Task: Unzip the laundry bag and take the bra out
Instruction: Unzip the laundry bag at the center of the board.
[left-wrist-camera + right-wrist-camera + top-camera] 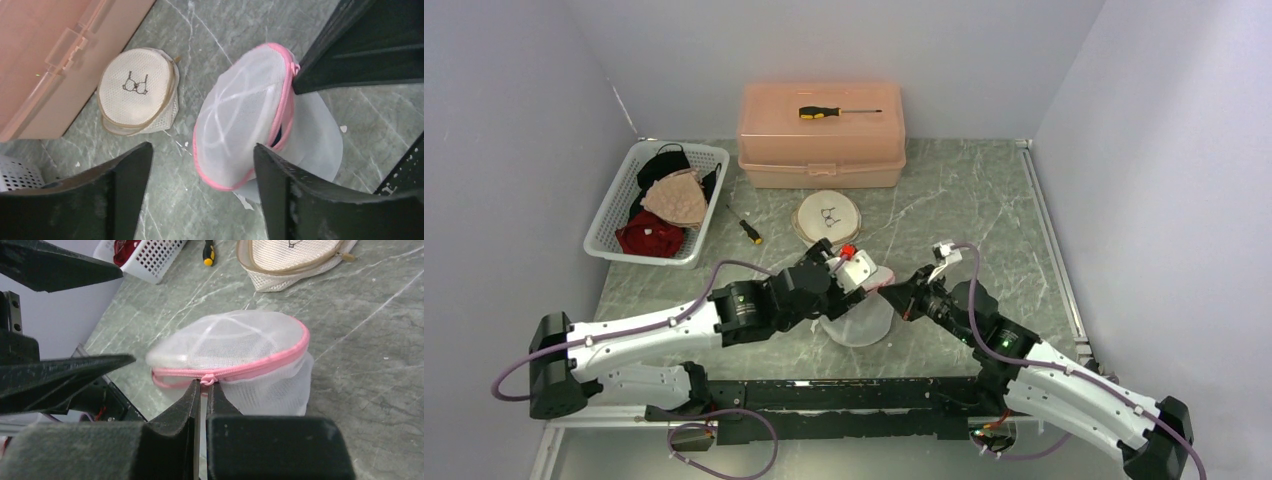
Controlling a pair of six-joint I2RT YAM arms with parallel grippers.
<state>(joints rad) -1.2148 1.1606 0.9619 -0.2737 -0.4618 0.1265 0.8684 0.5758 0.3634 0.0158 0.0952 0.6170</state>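
The laundry bag [860, 322] is a white mesh dome with a pink zipper, hanging from my right gripper between my two arms. My right gripper [206, 383] is shut on the pink zipper pull [208, 379] at the near side of the bag [230, 340]. Along the bag's [240, 115] right side the zipper gapes a little, with something dark inside. The bra itself is hidden. My left gripper [202, 150] hangs open just above the bag's near edge, holding nothing. In the top view the left gripper [859, 270] and right gripper [894, 293] meet over the bag.
A second, beige mesh bag [827, 216] with a bra drawing lies behind. A pink toolbox [821, 150] at the back carries a screwdriver [839, 112]. A white basket [612, 205] of garments stands at the left, with a small screwdriver [749, 231] beside it.
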